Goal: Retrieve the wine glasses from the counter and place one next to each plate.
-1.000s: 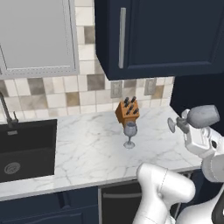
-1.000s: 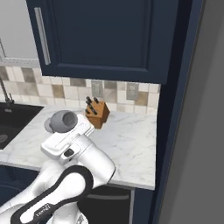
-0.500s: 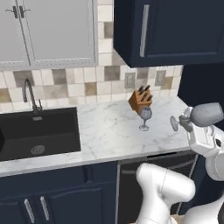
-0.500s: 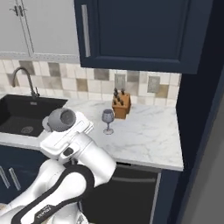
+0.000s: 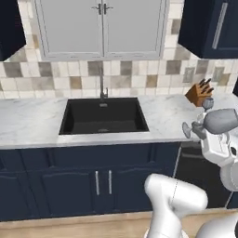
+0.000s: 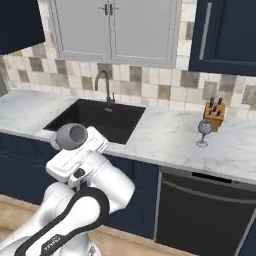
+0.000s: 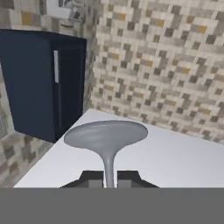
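Observation:
My gripper (image 7: 108,180) is shut on the thin stem of one wine glass (image 7: 106,133), whose round foot faces the hand camera. In the left base view this held glass (image 5: 222,121) lies sideways at the right edge, with the gripper (image 5: 199,130) on its stem. In the right base view its bowl (image 6: 70,137) sits above the white hand. The other wine glass (image 6: 203,131) stands upright on the marble counter (image 6: 160,134), just in front of the knife block (image 6: 214,115); the left base view shows it (image 5: 208,102) partly behind the held one. Each plate is out of view.
A black inset sink (image 5: 103,116) with a tap (image 5: 102,88) lies in the counter (image 5: 28,123). Grey wall cabinets (image 5: 102,28) and navy ones (image 6: 227,35) hang above the tiled backsplash. A dark dishwasher front (image 6: 200,210) sits under the counter.
The whole picture has shifted, so the base has driven: the sink is now central and the knife block with the standing glass sits further right. The held glass stays in my gripper.

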Tool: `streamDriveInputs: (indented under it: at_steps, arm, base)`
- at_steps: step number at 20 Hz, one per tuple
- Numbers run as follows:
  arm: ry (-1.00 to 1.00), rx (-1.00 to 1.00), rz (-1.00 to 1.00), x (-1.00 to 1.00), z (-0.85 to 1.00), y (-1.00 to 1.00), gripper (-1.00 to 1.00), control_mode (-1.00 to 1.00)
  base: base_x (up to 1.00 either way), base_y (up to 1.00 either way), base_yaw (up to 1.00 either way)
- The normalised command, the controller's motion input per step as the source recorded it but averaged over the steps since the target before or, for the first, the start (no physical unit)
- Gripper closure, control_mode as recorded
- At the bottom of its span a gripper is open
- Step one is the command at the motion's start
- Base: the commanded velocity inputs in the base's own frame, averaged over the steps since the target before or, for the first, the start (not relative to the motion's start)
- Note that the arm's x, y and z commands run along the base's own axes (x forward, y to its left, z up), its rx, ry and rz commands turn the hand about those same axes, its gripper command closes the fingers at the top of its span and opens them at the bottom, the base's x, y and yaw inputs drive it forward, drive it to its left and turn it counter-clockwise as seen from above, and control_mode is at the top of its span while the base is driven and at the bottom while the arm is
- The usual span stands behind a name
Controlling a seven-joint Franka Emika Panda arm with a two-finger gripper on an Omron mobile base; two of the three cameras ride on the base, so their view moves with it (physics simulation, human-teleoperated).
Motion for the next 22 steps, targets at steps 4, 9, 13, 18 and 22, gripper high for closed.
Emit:
streamDriveInputs:
  at_steps: [4,9,13,18,22]
  arm:
    - [0.0,0.0,0.0,0.0,0.0,0.0,1.0,1.0]
    - [0.0,0.0,0.0,0.0,0.0,0.0,1.0,1.0]
    - [0.0,0.0,0.0,0.0,0.0,0.0,1.0,1.0]
    - [0.0,0.0,0.0,0.0,0.0,0.0,1.0,1.0]
    - [0.0,0.0,0.0,0.0,0.0,0.0,1.0,1.0]
  base:
    - [0.0,0.03,1.0]
    - [0.0,0.0,1.0]
    - [0.0,0.0,1.0]
    - [0.0,0.0,1.0]
    - [0.0,0.0,1.0]
